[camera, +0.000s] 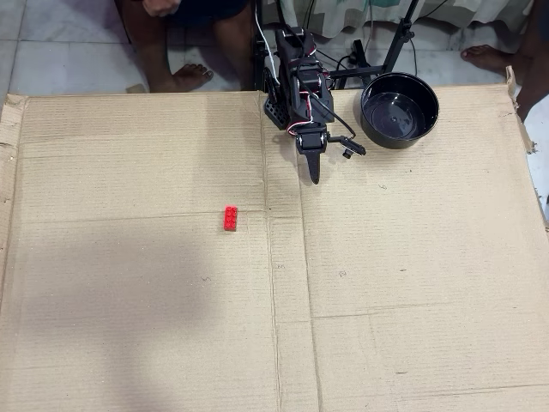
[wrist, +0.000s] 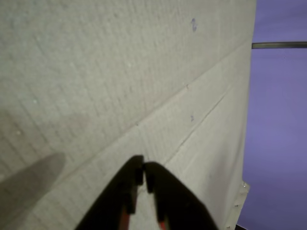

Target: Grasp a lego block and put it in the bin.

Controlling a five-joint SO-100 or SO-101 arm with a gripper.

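The red lego block (camera: 231,218) lies flat on the cardboard, left of the centre fold, in the overhead view. It does not show in the wrist view. The black bowl (camera: 399,108) stands at the far edge, right of the arm. My gripper (camera: 314,178) hangs over the cardboard near the arm's base, pointing down the sheet, well right of and above the block. In the wrist view the two black fingertips (wrist: 143,168) touch each other with nothing between them. The gripper is shut and empty.
The cardboard sheet (camera: 154,326) covers the table, with creases down the middle. A person's bare feet (camera: 184,79) and a stand's legs (camera: 386,60) lie beyond the far edge. In the wrist view the sheet's edge (wrist: 247,143) meets a purple floor.
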